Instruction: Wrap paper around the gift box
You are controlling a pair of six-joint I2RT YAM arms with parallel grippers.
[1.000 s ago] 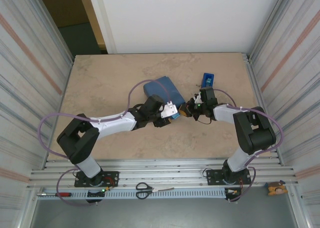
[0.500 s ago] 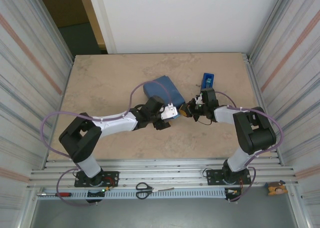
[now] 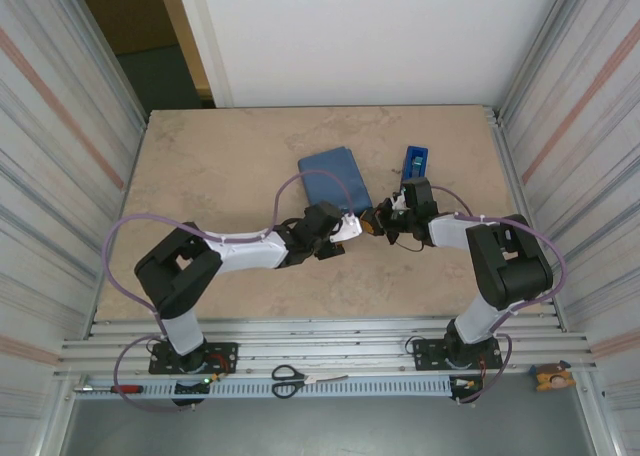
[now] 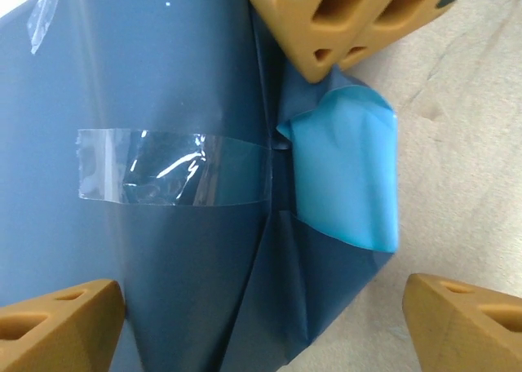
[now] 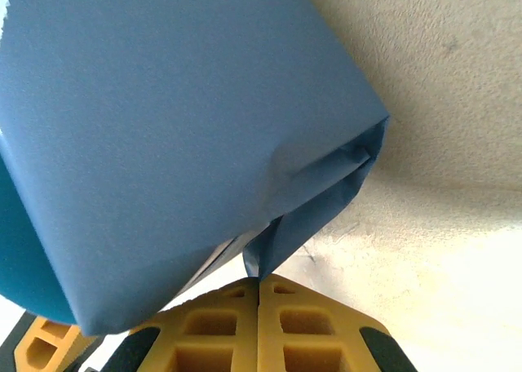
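Observation:
The paper (image 3: 333, 176) is wrapped slate-blue side out around the gift box, which is hidden inside it. In the left wrist view a strip of clear tape (image 4: 171, 166) holds the seam, and a light blue flap (image 4: 347, 172) curls out at the package's end. My left gripper (image 3: 349, 227) (image 4: 261, 327) is open, its fingers (image 4: 61, 323) straddling that end of the paper (image 4: 163, 70). My right gripper (image 3: 377, 221) (image 5: 259, 281) is shut on a folded corner of the paper (image 5: 179, 127) at the same end. Its fingers (image 4: 359, 21) show at the top of the left wrist view.
A narrow blue tape dispenser (image 3: 414, 160) stands just behind the right gripper. Scissors (image 3: 290, 379) and a red-handled screwdriver (image 3: 115, 388) lie on the rail in front of the arm bases. Metal walls close in both sides of the table (image 3: 220, 156).
The left arm's elbow has shifted a little to the right, its gripper still close to the right one. The package now lies flatter and slightly farther back. The right gripper has barely moved.

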